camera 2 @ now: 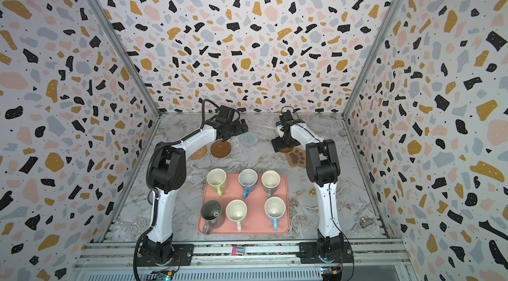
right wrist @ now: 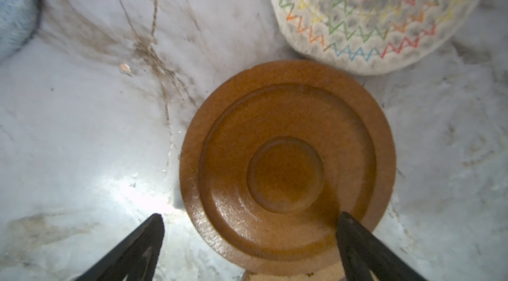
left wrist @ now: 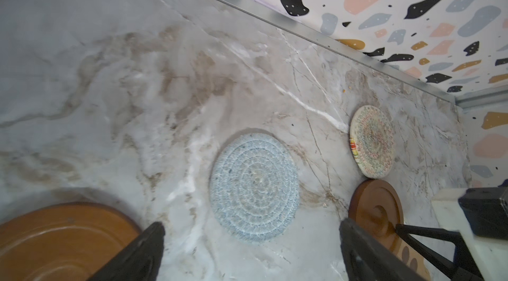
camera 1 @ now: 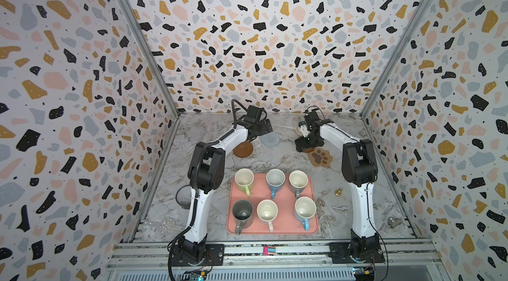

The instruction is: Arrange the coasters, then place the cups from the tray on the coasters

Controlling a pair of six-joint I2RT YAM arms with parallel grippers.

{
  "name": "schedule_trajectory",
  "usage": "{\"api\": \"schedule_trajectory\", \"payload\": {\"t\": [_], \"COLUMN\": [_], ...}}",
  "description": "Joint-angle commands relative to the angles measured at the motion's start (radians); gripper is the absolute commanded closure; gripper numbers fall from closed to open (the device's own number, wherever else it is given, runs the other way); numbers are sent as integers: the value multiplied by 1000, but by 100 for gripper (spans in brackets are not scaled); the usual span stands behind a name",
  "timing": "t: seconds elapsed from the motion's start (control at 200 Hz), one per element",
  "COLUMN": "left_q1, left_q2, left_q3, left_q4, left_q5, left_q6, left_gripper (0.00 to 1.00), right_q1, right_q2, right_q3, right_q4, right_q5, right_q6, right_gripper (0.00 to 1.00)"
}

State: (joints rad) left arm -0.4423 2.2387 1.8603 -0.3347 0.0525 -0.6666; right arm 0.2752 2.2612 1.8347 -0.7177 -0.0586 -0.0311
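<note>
At the far end of the veined, marble-look table (camera 1: 275, 161), the left gripper (left wrist: 251, 224) hung with its black tapered jaws spread wide above a blue-grey woven coaster (left wrist: 254, 186), round and coiled in rings. The right gripper (right wrist: 250, 216), jaws equally apart, hovered over a smooth brown wooden disc (right wrist: 287, 167) turned in concentric steps, just beside a cream woven coaster (right wrist: 379, 13) stitched with coloured zigzags. A tan paw-shaped coaster (camera 1: 320, 157) lay nearby. Nearer the arms' bases, six glossy handled cups (camera 1: 267, 211) stood upright in the salmon-pink, round-cornered tray (camera 1: 286, 200).
</note>
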Motion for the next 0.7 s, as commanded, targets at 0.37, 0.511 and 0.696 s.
{"api": "schedule_trajectory", "payload": {"t": [0.37,0.511,0.696], "left_q1": [-56,-64,-69], "left_q2": [164,208,241], "left_q3": [171,211,237], "left_q4": [58,65,89], "left_q5": [143,166,177], "left_q6": [0,-4,-13], "left_gripper": [0,0,0], "right_q1": [-204,-248,-252], "right_q2": [-254,-306,-330], "right_q3": [-128,-271,-346], "right_q4": [409,585,631], "right_q5": [-405,-484,-502], "right_q6": [314,450,484], "right_gripper": [1,1,1]}}
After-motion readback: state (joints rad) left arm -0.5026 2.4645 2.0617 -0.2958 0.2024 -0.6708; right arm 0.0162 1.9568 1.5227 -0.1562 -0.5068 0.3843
